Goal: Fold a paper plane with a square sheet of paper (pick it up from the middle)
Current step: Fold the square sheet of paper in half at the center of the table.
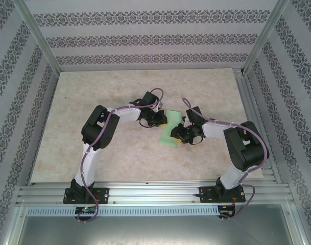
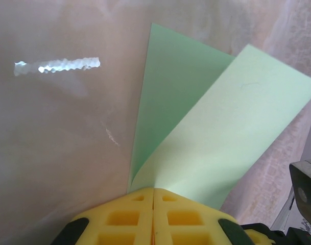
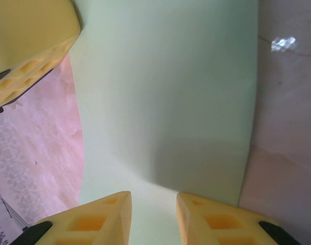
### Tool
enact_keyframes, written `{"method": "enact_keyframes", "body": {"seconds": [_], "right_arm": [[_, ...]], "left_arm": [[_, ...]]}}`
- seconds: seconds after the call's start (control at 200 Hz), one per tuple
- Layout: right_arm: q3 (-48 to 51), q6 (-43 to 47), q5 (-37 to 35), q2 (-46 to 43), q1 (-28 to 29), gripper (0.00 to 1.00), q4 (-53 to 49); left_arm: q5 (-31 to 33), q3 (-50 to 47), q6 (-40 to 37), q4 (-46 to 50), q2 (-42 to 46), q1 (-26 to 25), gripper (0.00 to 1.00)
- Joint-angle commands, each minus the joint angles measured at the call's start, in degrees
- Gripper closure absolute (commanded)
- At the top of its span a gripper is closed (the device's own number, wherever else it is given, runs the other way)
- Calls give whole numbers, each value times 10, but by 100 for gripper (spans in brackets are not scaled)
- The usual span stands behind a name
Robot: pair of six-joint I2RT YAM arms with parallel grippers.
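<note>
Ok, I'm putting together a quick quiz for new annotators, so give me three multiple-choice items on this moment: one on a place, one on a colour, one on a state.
1. Where does the sheet lie on the table?
A) near the middle, between the left pincer and the right pincer
B) at the far left corner
C) at the near right corner

2. What colour is the sheet?
A) white
B) blue
C) light green

3. How is the left pincer?
A) wide open
B) shut on the sheet
C) shut on nothing

Key: 1A, since the overhead view shows it between the two arms' tips. 2C, since it looks pale green in every view. 3B, since its wrist view shows the yellow fingers pressed together with the paper fanning out from them.
</note>
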State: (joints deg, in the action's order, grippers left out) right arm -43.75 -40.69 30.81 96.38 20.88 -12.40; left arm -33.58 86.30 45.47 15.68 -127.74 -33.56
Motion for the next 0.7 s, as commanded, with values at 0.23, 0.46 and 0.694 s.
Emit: {"method": "enact_keyframes", "body": {"seconds": [0.23,0.46,0.694], "right_arm": [[22,-24,10,-73,7,67,2],[59,-47,10,-34,21,67,55],[69,-40,-5,-10,21,68,40]], "left_arm": [[9,5,-13,34,-22,-9,90],[9,4,-12,33,-22,-10,91],[9,2,-13,35,-22,-9,90]]}}
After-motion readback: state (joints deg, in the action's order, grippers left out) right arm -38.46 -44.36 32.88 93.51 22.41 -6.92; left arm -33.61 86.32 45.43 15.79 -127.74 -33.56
